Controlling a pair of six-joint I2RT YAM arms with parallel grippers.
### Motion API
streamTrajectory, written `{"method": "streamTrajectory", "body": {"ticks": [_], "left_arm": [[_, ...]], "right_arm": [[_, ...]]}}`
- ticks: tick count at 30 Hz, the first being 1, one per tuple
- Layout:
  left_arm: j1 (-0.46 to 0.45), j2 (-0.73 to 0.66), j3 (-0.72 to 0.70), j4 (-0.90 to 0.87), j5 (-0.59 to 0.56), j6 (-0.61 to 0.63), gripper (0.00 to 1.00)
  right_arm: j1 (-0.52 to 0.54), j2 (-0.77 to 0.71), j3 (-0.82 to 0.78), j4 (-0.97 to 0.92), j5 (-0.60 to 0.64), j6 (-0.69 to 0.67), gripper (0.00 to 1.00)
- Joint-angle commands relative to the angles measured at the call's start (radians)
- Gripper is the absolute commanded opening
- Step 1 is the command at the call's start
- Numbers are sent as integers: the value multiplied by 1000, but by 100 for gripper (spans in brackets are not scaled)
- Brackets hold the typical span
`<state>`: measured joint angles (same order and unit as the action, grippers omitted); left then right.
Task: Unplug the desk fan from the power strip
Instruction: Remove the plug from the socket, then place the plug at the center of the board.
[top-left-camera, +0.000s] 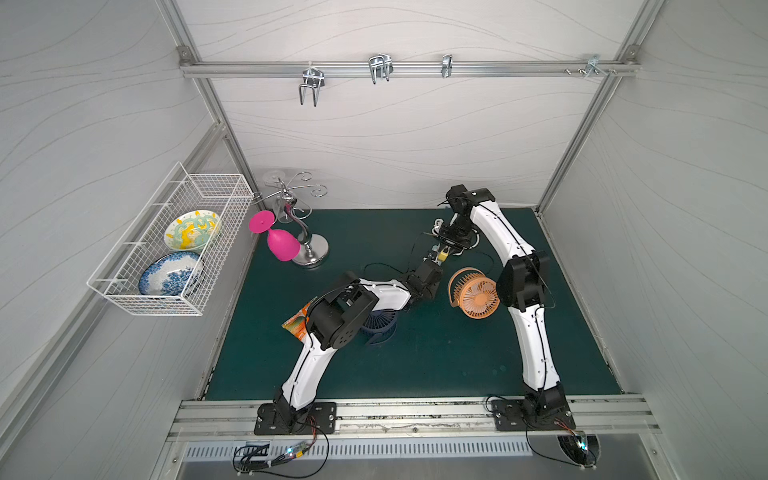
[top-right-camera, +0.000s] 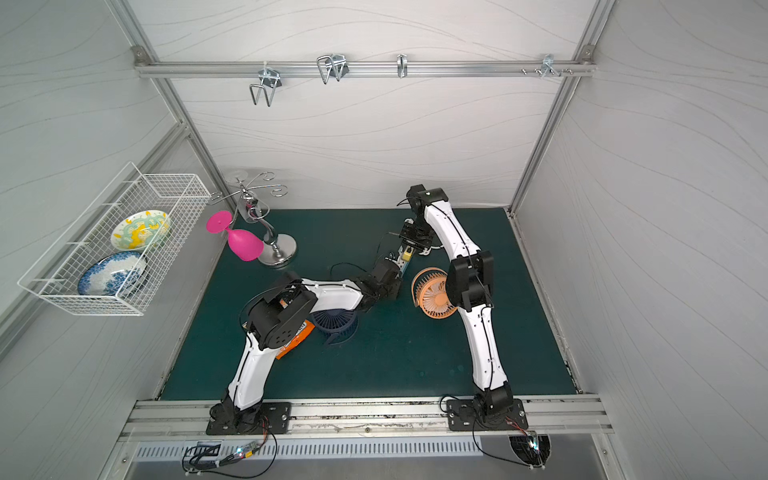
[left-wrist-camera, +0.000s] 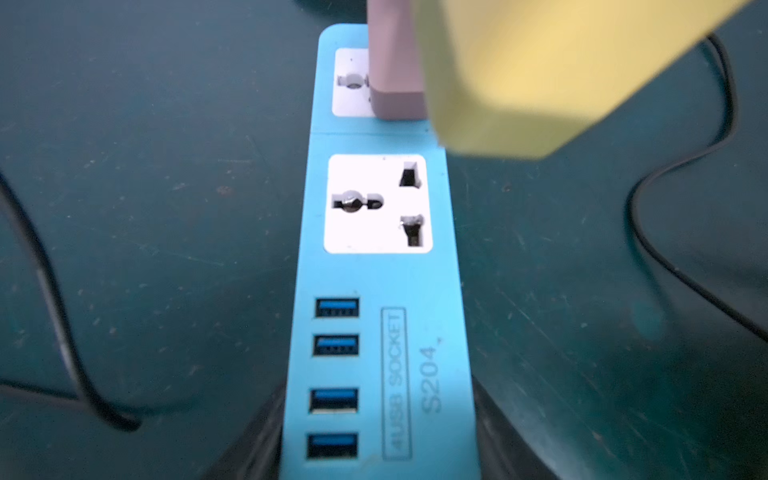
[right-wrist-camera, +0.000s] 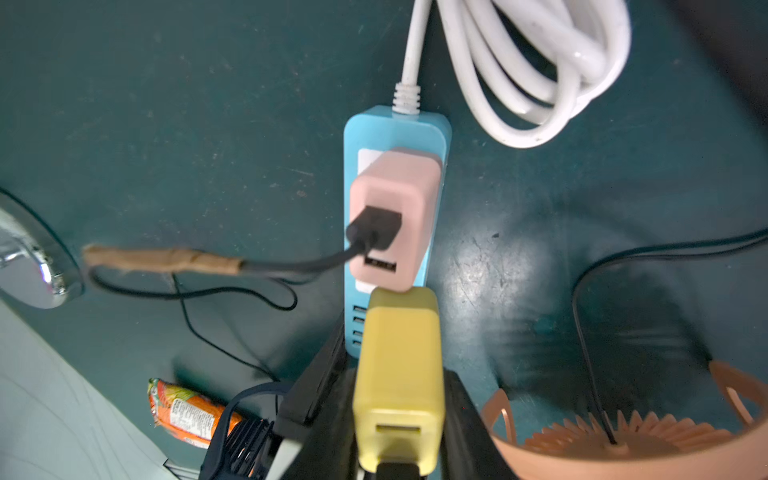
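My green bench (top-left-camera: 436, 353) carries the orange desk fan (top-left-camera: 474, 293) near my right arm. Beyond it lies the light-blue power strip (right-wrist-camera: 395, 129), USB end clamped by my left end effector (left-wrist-camera: 380, 457). My right end effector (right-wrist-camera: 399, 436) grips the yellow adapter (right-wrist-camera: 399, 365), lifted off its socket (left-wrist-camera: 378, 203); the pink adapter (right-wrist-camera: 395, 183) remains plugged in.
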<state>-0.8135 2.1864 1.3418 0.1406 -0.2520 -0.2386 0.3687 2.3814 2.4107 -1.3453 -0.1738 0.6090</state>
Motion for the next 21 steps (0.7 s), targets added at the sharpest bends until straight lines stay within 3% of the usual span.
{"method": "streamTrajectory", "body": {"ticks": [1,13,21], "left_arm": [[-21,39,-41,-129,80,-10,11],[6,20,-36,-166,42,-36,11],[24,2,-43,-178,29,-38,11]], "right_arm": [[-17,-94,-15,16,-27,-11,0],[-171,-289,-184,88,-73,-6,0],[-420,-505,-463,200,-100,27,0]]}}
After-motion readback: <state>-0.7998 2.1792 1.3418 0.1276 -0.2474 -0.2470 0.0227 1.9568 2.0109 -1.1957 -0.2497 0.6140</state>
